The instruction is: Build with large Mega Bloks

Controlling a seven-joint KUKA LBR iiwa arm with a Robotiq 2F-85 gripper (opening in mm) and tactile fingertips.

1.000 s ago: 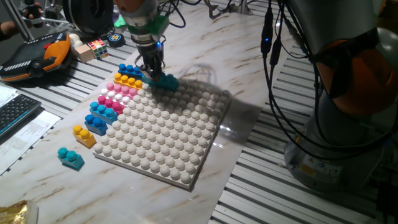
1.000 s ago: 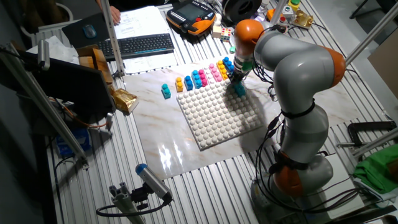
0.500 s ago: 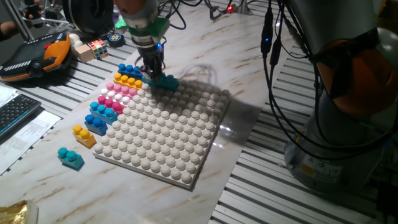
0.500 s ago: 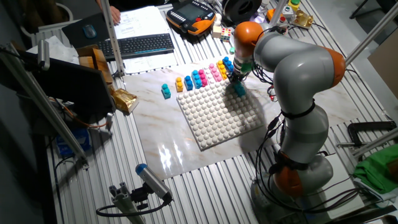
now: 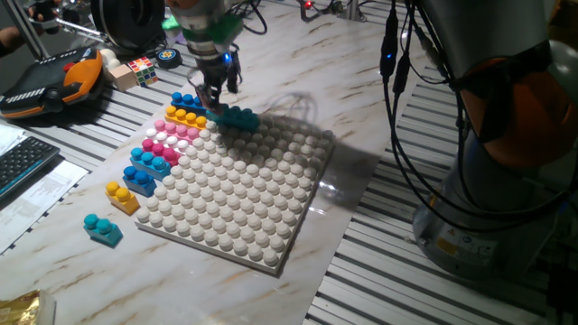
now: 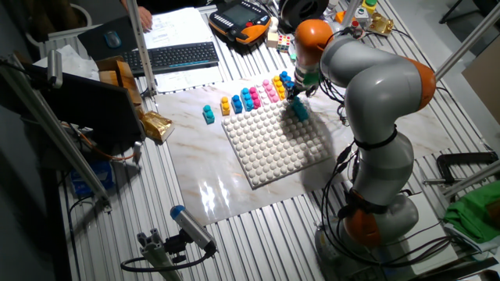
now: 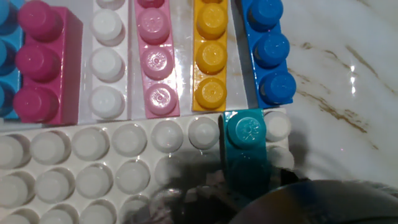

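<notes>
A teal brick [image 5: 237, 117] sits pressed on the far corner of the white studded baseplate [image 5: 244, 194]. My gripper [image 5: 217, 93] hangs just above its left end, open and empty. The other fixed view shows the gripper [image 6: 296, 92] over the teal brick [image 6: 300, 111]. The hand view looks down on the teal brick [image 7: 247, 149]. Beyond it lie a blue brick [image 7: 272, 56], a yellow brick [image 7: 211, 56], a pink brick [image 7: 157, 62] and a magenta brick [image 7: 43, 68]. My fingertips are not clear there.
Blue [image 5: 188, 102], yellow [image 5: 185, 116], pink [image 5: 177, 130], magenta [image 5: 159, 146] and blue [image 5: 149, 162] bricks line the baseplate's left edge. A yellow brick [image 5: 122, 196] and a teal brick [image 5: 103, 228] lie on the table. A puzzle cube [image 5: 142, 69], a teach pendant [image 5: 54, 83] and a keyboard [image 5: 20, 164] stand to the left.
My gripper has let go of the teal brick and risen a little. The brick stays on the baseplate.
</notes>
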